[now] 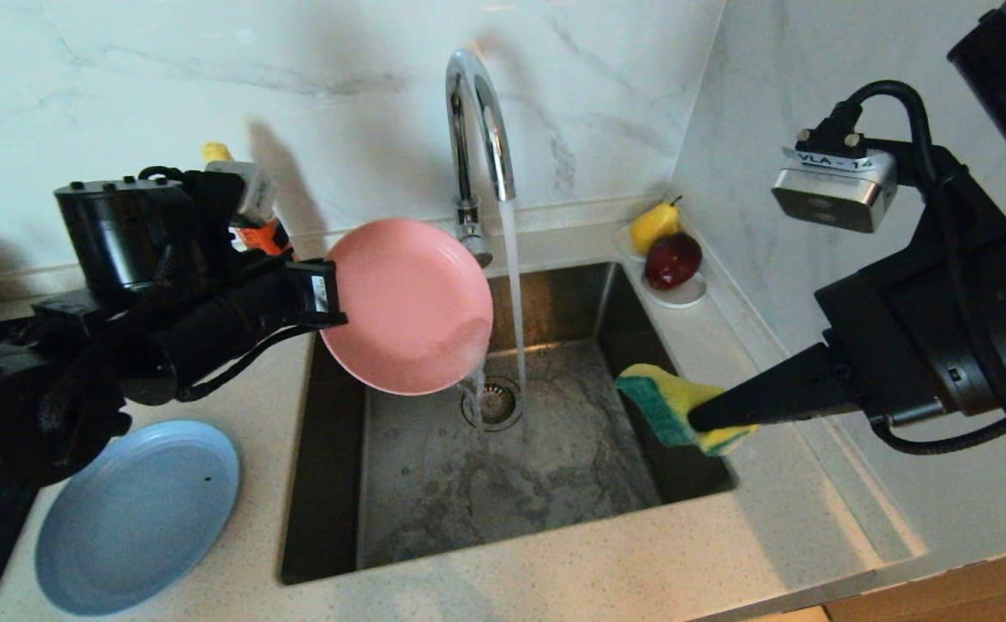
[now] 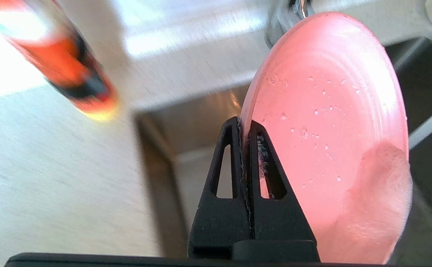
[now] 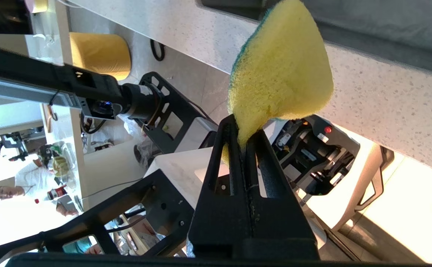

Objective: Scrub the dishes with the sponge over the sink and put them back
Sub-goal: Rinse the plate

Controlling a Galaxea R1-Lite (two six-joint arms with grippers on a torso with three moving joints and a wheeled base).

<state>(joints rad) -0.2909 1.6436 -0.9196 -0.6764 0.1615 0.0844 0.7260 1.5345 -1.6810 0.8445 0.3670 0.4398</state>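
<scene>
We are rinsing: the left hand (image 1: 330, 298) clamps the pink plate (image 1: 412, 307) at the tap's stream over the sink (image 1: 555, 449). The right hand (image 1: 710, 421), pinching the sponge (image 1: 663, 402), must next meet the plate.

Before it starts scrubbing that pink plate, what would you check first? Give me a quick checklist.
1. Left gripper shut on the pink plate's rim: ok.
2. Right gripper shut on the sponge: ok.
3. Plate held over the sink: ok.
4. Tap running, water reaching the plate's lower edge: ok.
5. Sponge touching the plate: not ok, they are apart.
6. Which sponge face will meet the plate: cannot tell.
</scene>
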